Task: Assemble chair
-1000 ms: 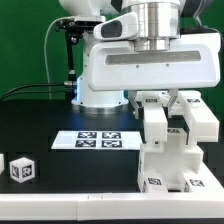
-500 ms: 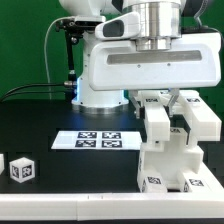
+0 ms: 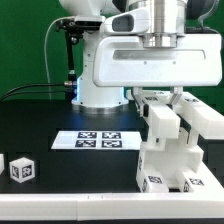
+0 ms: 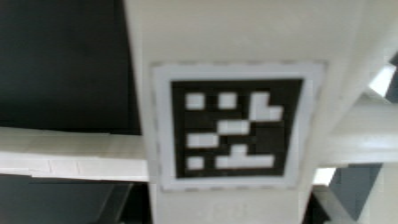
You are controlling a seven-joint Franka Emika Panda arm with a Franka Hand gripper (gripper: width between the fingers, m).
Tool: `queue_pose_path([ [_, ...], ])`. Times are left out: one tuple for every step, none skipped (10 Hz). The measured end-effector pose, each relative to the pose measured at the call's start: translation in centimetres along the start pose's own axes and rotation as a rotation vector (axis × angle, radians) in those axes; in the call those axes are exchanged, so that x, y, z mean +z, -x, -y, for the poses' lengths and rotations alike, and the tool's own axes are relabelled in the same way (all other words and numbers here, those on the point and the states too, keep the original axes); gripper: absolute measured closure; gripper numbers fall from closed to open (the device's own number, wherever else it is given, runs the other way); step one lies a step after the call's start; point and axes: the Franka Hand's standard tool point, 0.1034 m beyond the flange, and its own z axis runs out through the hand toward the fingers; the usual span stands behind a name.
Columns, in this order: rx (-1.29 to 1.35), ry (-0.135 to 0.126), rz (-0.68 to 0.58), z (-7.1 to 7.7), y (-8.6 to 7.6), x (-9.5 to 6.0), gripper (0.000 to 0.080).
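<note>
The chair (image 3: 172,165) is a stepped white block with small tags on its front, standing at the exterior view's right near the table's front edge. A level white chair bar (image 3: 163,122) lies at its top, and my gripper (image 3: 160,102) comes down from above, shut on that bar. In the wrist view the bar (image 4: 231,40) fills the middle with its black-and-white tag (image 4: 233,125) facing the camera. My fingers are mostly hidden there. Whether the bar is seated in the block below cannot be told.
A small loose white cube (image 3: 21,169) with a tag lies at the exterior view's front left. The marker board (image 3: 98,140) lies flat on the black table mid-scene. The robot's white base (image 3: 95,85) stands behind it, with cables at the back left.
My gripper and the bar it holds have shifted a little toward the exterior view's right. The cube has not moved; the stepped block has turned slightly.
</note>
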Motion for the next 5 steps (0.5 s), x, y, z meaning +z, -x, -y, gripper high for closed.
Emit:
queue_pose_path([
  [0.01, 0.002, -0.005, -0.3, 0.2, 0.3, 0.0514],
  [0.015, 0.002, -0.009, -0.5, 0.2, 0.3, 0.0514],
  [0.125, -0.028, -0.003, -1.7, 0.3, 0.3, 0.0514],
  [0.21, -0.058, 0.038, -2.3, 0.6, 0.1, 0.0514],
  [0.207, -0.066, 0.043, -2.3, -0.2, -0.6, 0.0514],
])
